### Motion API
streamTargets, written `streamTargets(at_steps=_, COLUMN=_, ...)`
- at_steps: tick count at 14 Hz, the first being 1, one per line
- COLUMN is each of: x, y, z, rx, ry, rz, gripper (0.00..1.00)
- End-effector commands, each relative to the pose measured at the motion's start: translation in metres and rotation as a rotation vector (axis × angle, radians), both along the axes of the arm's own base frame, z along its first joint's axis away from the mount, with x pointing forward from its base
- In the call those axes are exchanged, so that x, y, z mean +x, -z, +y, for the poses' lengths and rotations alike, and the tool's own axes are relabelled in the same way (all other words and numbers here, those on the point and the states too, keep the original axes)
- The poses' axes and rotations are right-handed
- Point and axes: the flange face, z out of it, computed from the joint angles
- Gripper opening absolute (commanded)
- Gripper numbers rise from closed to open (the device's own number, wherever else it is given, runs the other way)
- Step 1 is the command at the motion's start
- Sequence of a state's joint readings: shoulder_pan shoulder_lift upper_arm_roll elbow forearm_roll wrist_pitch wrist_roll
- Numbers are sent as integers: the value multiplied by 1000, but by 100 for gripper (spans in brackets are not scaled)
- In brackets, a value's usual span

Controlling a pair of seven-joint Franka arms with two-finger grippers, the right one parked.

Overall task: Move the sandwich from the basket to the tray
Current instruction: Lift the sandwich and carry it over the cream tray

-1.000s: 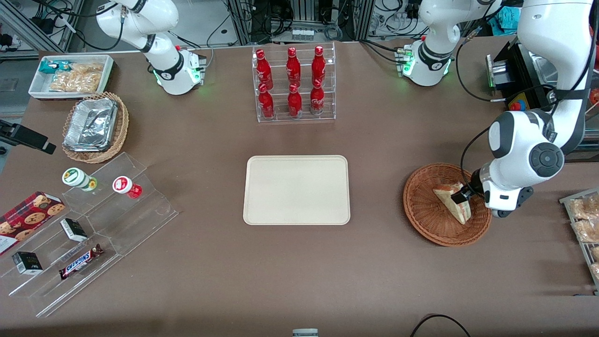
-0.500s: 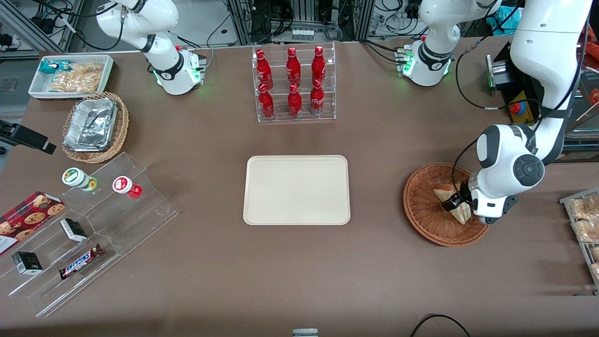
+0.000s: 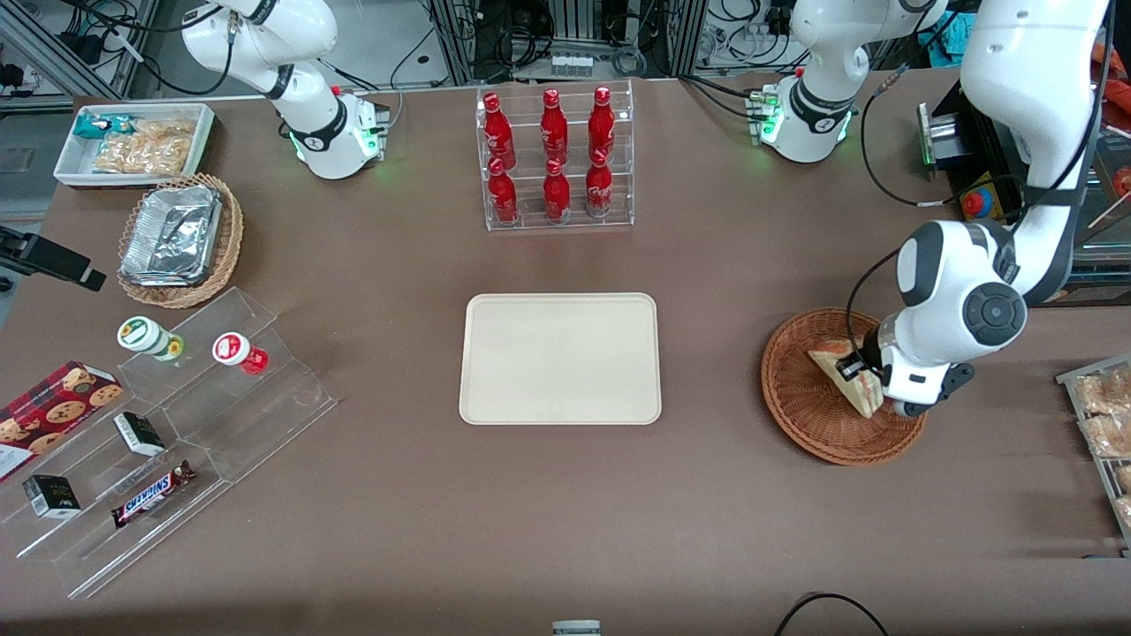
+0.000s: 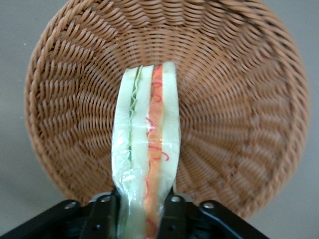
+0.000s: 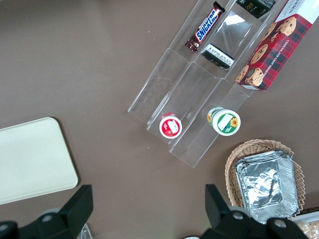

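We've got the gripper clamped on the sandwich, still in the basket. Wedge's long axis runs straight out from the fingers. The tray lies toward parked arm's end, clear. Vs. 1 s ago: gripper lowered, sandwich shifted slightly trayward.

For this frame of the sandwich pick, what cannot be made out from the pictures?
- Whether the sandwich has left the basket floor: the left wrist view looks straight down and the front view's arm covers part of its upper right side.
- The basket rim nearest the working arm: hidden by the wrist in the front view.
- The tray: partly cut off in the right wrist view.
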State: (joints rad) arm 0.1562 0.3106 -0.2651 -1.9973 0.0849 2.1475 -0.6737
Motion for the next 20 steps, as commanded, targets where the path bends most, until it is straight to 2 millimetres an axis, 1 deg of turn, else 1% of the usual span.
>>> streamTargets(at_steps=1, x=-20, y=-56, z=-71, rx=28, ry=139, rz=-26, gripper=13)
streamTargets(at_steps=2, x=-28, y=-72, z=-126, rx=18, ry=221, rz=-30, gripper=13)
streamTargets(at_steps=3, x=-41, y=-83, z=-176, rx=9, ry=298, rz=-15, gripper=13)
streamTargets(at_steps=4, x=-52, y=-90, z=-216, rx=-6, ry=342, rz=-1, gripper=13)
streamTargets(at_steps=5, x=-61, y=-97, z=-246, rx=-26, ry=386, rz=0, gripper=13)
streamTargets(at_steps=6, x=-69, y=-98, z=-270, rx=-45, ry=428, rz=13, gripper=13)
streamTargets(at_steps=9, x=-78, y=-94, z=-330, rx=-99, ry=507, rz=19, gripper=14)
streamTargets(at_steps=10, x=-82, y=-87, z=-360, rx=-117, ry=507, rz=28, gripper=15)
streamTargets(at_steps=11, x=-78, y=-79, z=-377, rx=-117, ry=489, rz=42, gripper=15)
streamTargets(at_steps=13, x=-64, y=-61, z=-396, rx=-29, ry=499, rz=93, gripper=15)
streamTargets(at_steps=15, x=-65, y=-43, z=-430, rx=-25, ry=447, rz=91, gripper=15)
streamTargets(at_steps=17, x=-61, y=-26, z=-453, rx=-20, ry=436, rz=57, gripper=16)
streamTargets(at_steps=18, x=-64, y=-17, z=-465, rx=-28, ry=438, rz=54, gripper=17)
streamTargets(at_steps=19, x=-62, y=-12, z=-475, rx=-54, ry=431, rz=37, gripper=18)
streamTargets(at_steps=20, x=-65, y=-7, z=-483, rx=-64, ry=425, rz=29, gripper=19)
